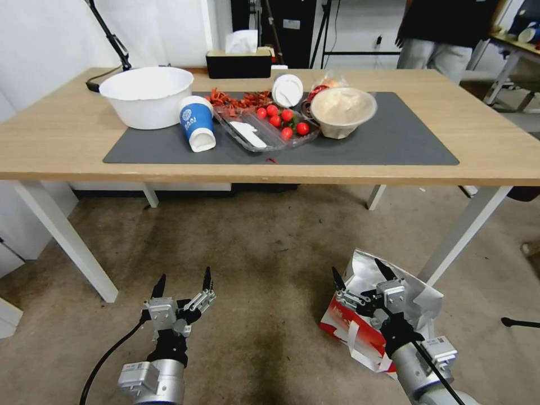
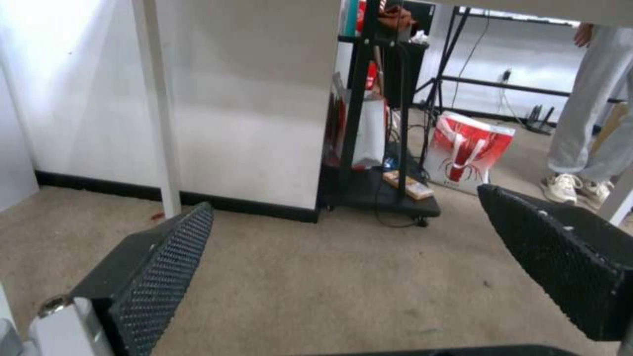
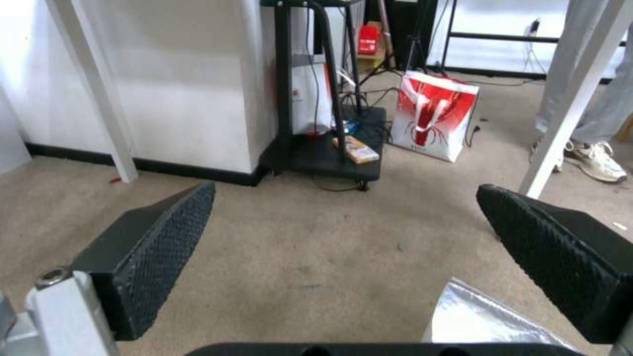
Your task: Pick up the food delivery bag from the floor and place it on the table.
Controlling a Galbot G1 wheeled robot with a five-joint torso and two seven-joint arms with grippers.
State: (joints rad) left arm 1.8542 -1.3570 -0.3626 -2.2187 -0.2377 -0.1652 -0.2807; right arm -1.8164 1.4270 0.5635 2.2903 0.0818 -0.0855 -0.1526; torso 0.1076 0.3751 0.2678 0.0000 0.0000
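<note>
The food delivery bag (image 1: 365, 332) lies tipped on the floor (image 1: 264, 253) at five o'clock, under the spread right gripper (image 1: 363, 275); the spread left gripper (image 1: 183, 284) hovers at seven; closing on foil lining instead of a strap could tear it or let the bag slip before the table (image 1: 495, 140).

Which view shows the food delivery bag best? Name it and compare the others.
The head view: the food delivery bag lies on the floor under the right gripper. The right wrist view catches just its foil edge.
</note>
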